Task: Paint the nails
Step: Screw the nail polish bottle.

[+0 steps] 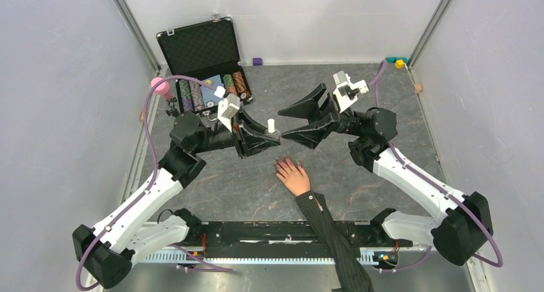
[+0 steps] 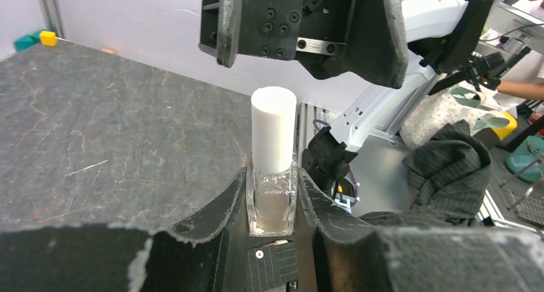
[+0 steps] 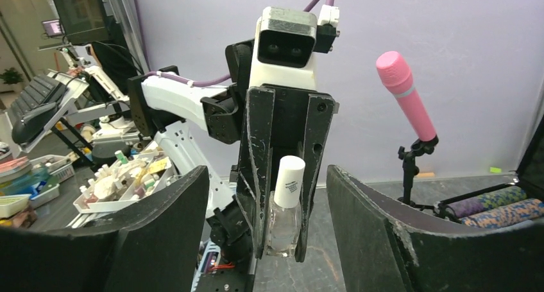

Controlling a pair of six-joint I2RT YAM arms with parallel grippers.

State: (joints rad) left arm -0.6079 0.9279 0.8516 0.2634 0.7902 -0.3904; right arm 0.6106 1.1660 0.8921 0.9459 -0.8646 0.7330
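I count two grippers, left gripper [image 1: 271, 137] and right gripper [image 1: 283, 125]; one white-capped bottle [image 1: 271, 125]; one hand [image 1: 294, 176]; one open case [image 1: 202, 48]; one pink microphone [image 1: 160, 86]; four small blocks [image 1: 257, 61].

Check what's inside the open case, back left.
Rows of chips fill the base of the case; dark foam lines its lid. The left arm covers part of the front edge, so anything there is hidden.

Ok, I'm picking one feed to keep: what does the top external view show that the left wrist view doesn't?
Only top external: the pale human hand with reddish-pink nails, and the open black chip case. Both: the small bottle's clear glass body pinched in the left arm's jaws, its white cap, the right arm's open jaws.
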